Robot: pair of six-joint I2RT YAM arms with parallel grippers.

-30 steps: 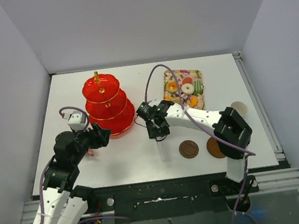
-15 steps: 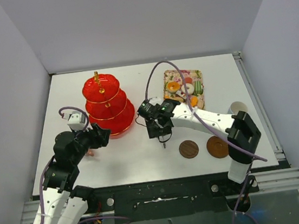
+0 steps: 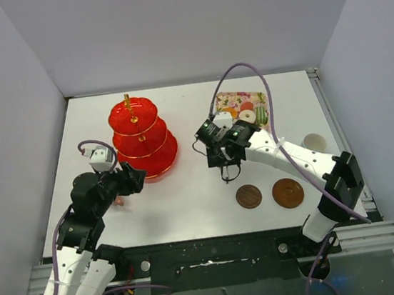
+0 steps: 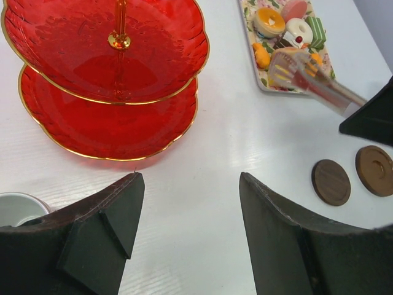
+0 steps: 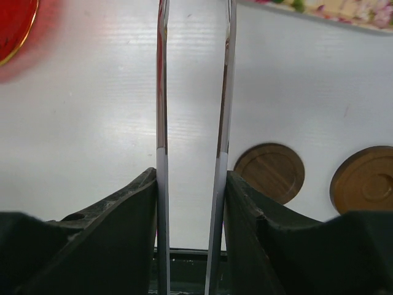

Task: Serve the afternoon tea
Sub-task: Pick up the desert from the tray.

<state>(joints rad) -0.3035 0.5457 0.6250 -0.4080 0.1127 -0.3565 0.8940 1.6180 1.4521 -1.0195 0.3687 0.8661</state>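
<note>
The red three-tier stand (image 3: 138,137) with its gold handle stands at the back left, its tiers (image 4: 110,117) bare. A flowered tray of small cakes and sweets (image 3: 244,109) lies at the back right. My right gripper (image 3: 226,152) is shut on metal tongs (image 5: 163,92), whose heads (image 4: 288,64) hover over the tray's near corner. Two brown saucers (image 3: 248,196) (image 3: 287,192) lie near the front edge. My left gripper (image 3: 132,177) stands open and empty (image 4: 190,184) before the stand. A pink cup (image 3: 119,199) peeks out beside it, and a pale cup (image 3: 314,142) stands at the right.
Grey walls close in the table (image 3: 188,192) on three sides, and a metal rail (image 3: 338,123) runs along its right edge. The right arm's purple cable (image 3: 245,69) loops above the tray.
My right arm has swung right and away from the stand, carrying the tongs toward the sweets tray. The left arm has not moved.
</note>
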